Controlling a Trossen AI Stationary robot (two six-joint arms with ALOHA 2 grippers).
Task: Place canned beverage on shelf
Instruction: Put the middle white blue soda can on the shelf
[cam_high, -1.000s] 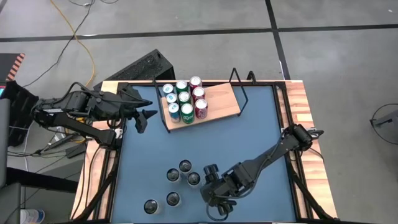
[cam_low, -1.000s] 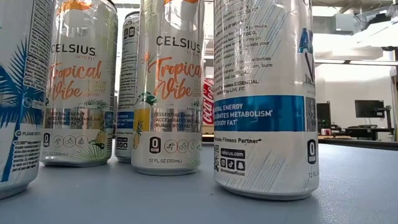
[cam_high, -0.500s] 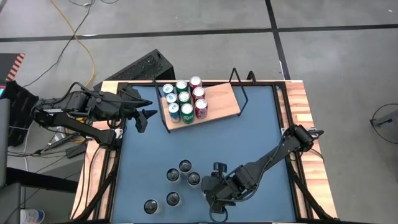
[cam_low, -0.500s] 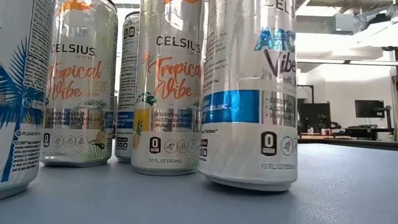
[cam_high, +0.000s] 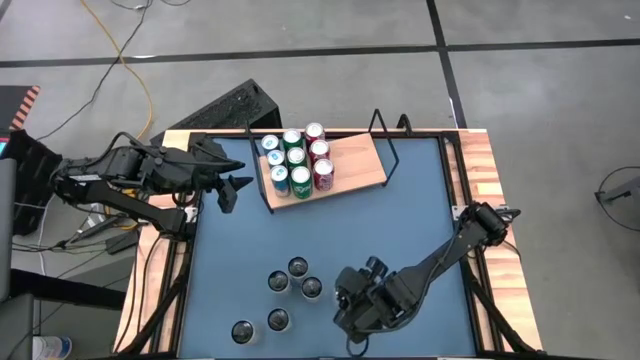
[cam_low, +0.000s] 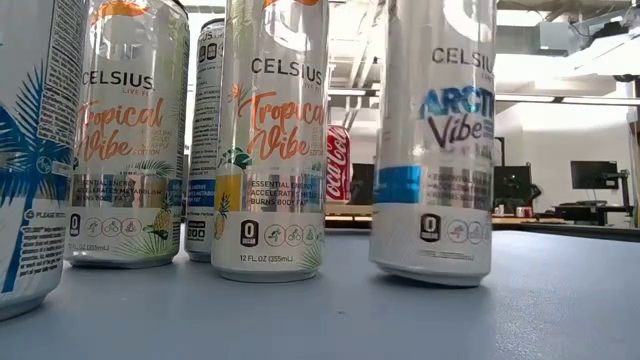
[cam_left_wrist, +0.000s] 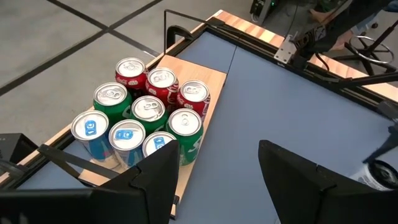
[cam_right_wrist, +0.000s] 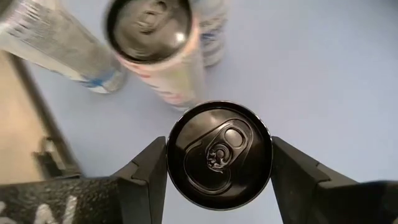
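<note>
Right wrist view: right fingers clamp can | left fingers apart, beside shelf edge

The whole blue tabletop is seen from straight above in the high view. The low view is set at tabletop height, close against a cluster of tall cans, facing the room beyond. The shelf and its cans are viewed obliquely from the left wrist; they are shared with the high view. A black-topped can is viewed straight down, very near, from the right wrist.
</note>
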